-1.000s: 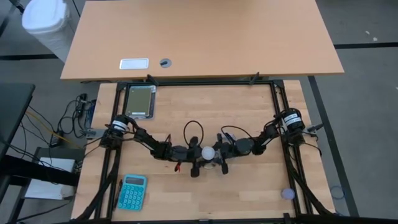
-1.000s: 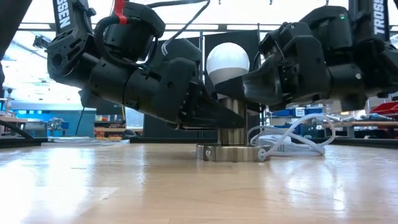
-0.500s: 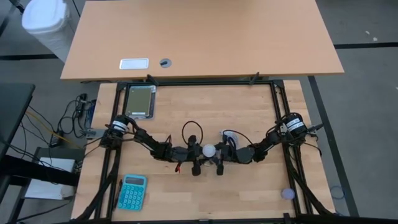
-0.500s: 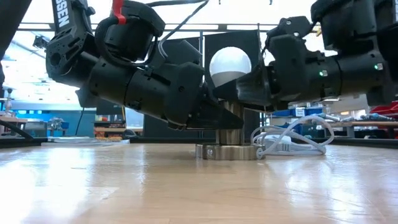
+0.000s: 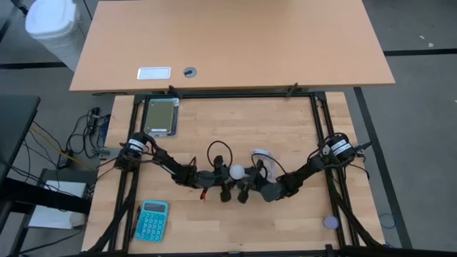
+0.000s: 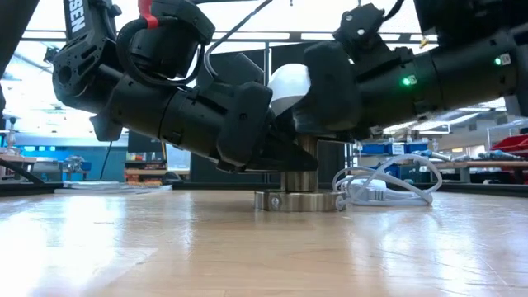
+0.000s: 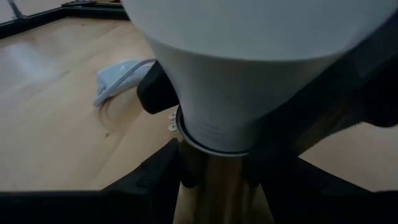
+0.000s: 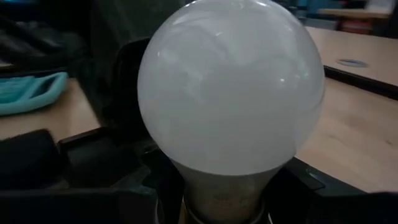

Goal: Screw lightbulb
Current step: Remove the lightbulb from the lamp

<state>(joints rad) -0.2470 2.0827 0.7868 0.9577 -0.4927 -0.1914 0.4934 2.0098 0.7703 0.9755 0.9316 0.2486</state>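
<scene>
I have the lightbulb [image 6: 286, 86] standing upright in the metal socket [image 6: 299, 183], near the middle of the desk [image 5: 285, 128], with the socket's white cord [image 6: 388, 186] looped just beside its base. Both arms crowd in on the socket from opposite sides. My left tool [image 5: 227, 187] is closed low down on the socket stem just below the bulb's neck, its fingers [image 7: 155, 180] hugging the metal, which I read as bracing the socket. My right tool [image 5: 245, 187] is closed around the narrow lower part of the bulb, right above the socket, with the frosted globe [image 8: 231, 87] rising clear of its fingers.

I judge the bulb light, hollow and fragile, with a smooth surface that will slip under a loose pinch. The tapered neck is the safer place to hold: it is stiffer than the globe and gives better purchase for turning. I would keep squeeze modest and twist gently, since the bulb may bind or crack.
</scene>
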